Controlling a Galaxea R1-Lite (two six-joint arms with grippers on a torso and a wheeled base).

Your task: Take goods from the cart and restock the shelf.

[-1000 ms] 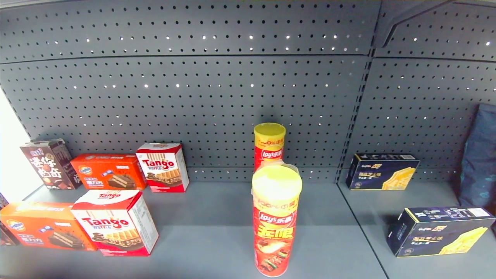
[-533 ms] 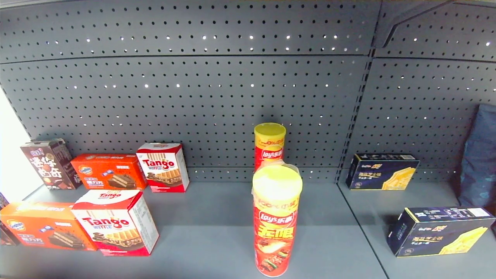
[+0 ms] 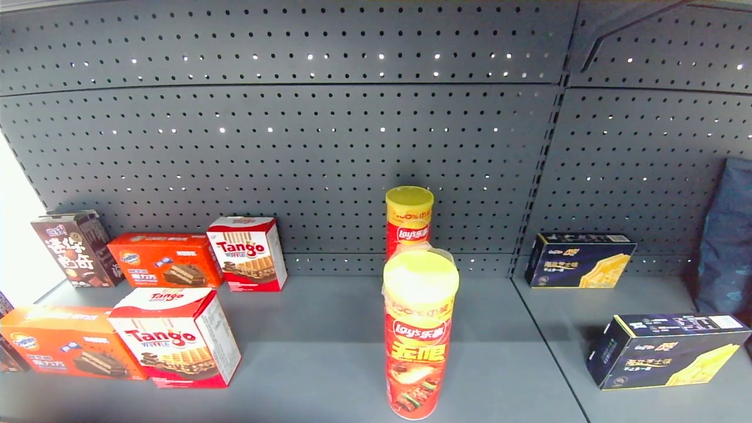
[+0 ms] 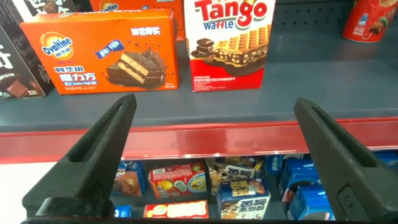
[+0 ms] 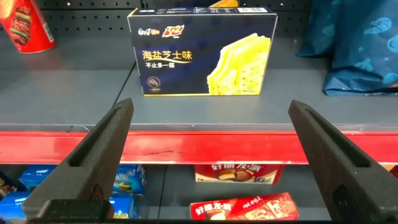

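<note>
The grey shelf (image 3: 329, 346) carries two red chip cans with yellow lids, one in front (image 3: 418, 335) and one behind it (image 3: 409, 220). At its left stand two wafer boxes (image 3: 176, 338), two orange cake boxes (image 3: 67, 349) and a brown box (image 3: 76, 248). On the right lie two dark blue cracker boxes (image 3: 667, 349). My left gripper (image 4: 214, 102) is open before the shelf's front edge, facing an orange cake box (image 4: 102, 53) and a wafer box (image 4: 229, 46). My right gripper (image 5: 211, 104) is open, facing a dark blue cracker box (image 5: 202, 53). Both hold nothing.
A red strip (image 4: 199, 140) runs along the shelf's front edge, with more packed goods (image 4: 186, 186) on the level below. A blue bag (image 3: 728, 247) leans at the far right. Bare shelf lies between the wafer boxes and the cans, and right of the cans.
</note>
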